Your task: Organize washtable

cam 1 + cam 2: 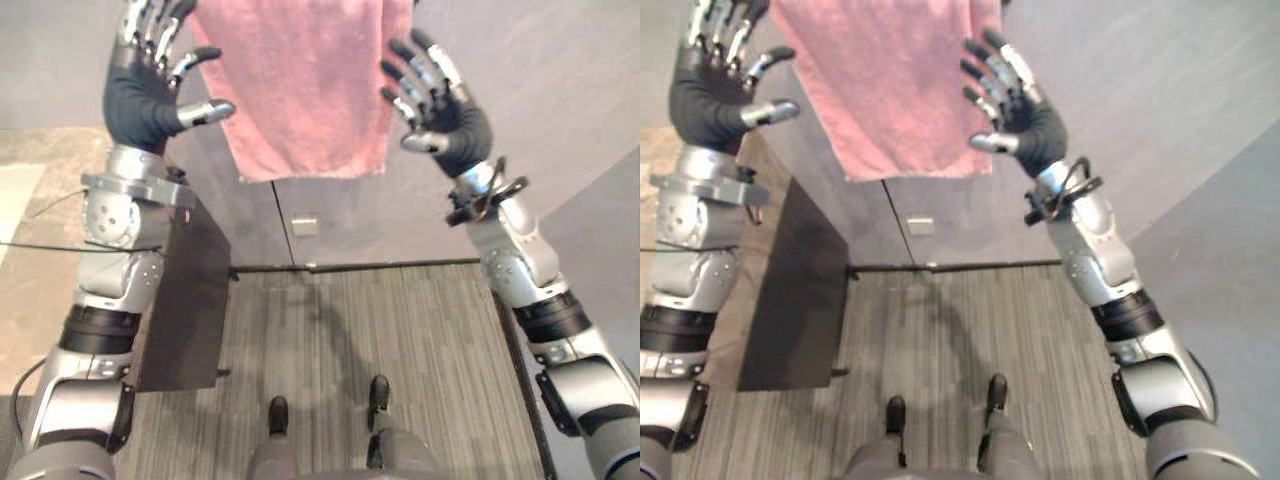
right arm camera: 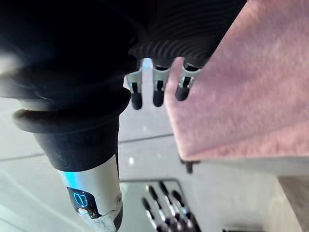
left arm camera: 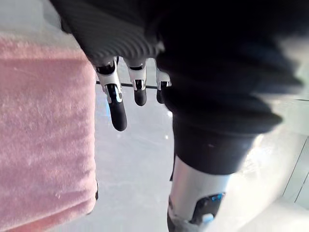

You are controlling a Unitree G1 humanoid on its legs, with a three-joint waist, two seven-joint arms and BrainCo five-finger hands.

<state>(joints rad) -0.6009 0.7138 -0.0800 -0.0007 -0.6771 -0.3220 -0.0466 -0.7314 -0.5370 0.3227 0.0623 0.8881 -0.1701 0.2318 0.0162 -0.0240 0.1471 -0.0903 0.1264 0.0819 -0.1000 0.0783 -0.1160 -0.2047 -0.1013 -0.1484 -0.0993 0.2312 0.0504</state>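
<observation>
Honestly, with left hand (image 1: 150,95) and right hand (image 1: 445,115) spread wide, fingers (image 1: 432,62) holding nothing, either side of the hanging pink towel (image 1: 305,90), a lopsided grab could drag it onto the floor (image 1: 400,340).

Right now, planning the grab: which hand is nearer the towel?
Right. The right hand is at the pink towel, fingers overlapping its edge; the left hand is clear of the opposite edge.
</observation>
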